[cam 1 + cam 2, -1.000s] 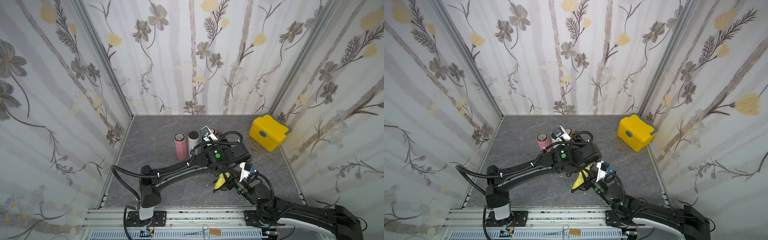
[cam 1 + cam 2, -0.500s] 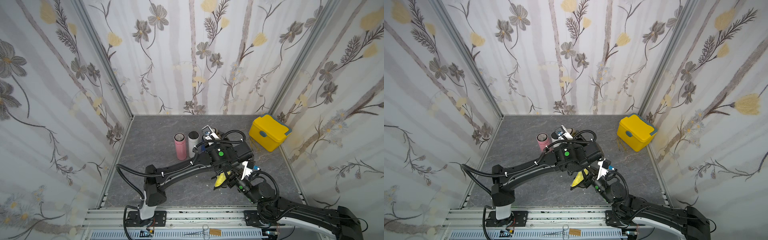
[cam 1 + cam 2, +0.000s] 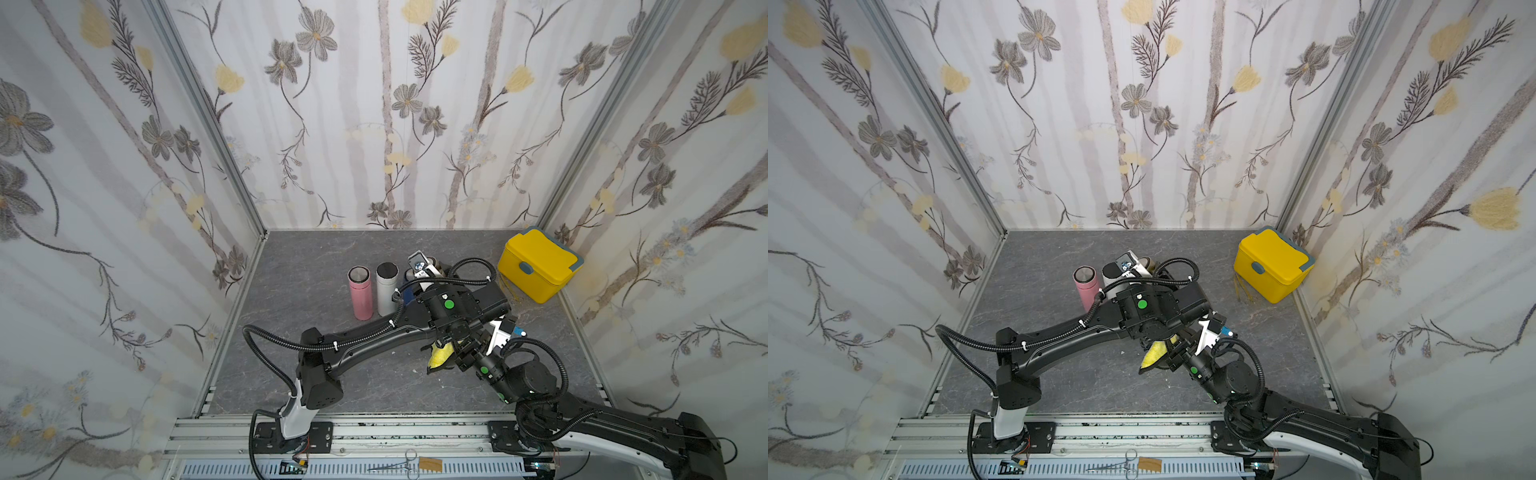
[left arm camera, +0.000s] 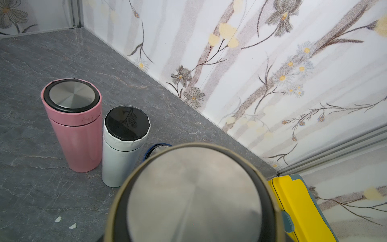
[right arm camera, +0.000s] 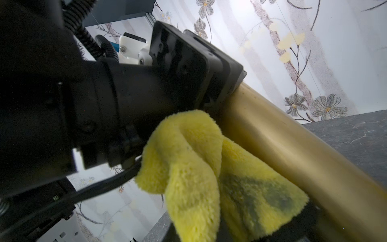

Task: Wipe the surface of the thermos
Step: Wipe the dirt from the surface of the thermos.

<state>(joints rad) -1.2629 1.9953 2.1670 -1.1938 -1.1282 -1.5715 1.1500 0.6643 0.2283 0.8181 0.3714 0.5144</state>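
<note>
Your left gripper (image 5: pixel 217 98) is clenched around the gold thermos (image 5: pixel 293 150), holding it lifted at centre-right of the floor, right of the pink thermos (image 3: pixel 360 293) and white thermos (image 3: pixel 386 289). Your right gripper (image 3: pixel 461 353) pinches the yellow cloth (image 5: pixel 201 167) against the thermos's side. Pushing too hard could twist the smooth thermos in its grip or slip it free. The cloth is bunched, so it may snag on the left gripper.

I'm seeing both top views looking down at the whole table (image 3: pixel 291 291); wrist cams are sitting close on the gold thermos (image 5: pixel 293 150).
</note>
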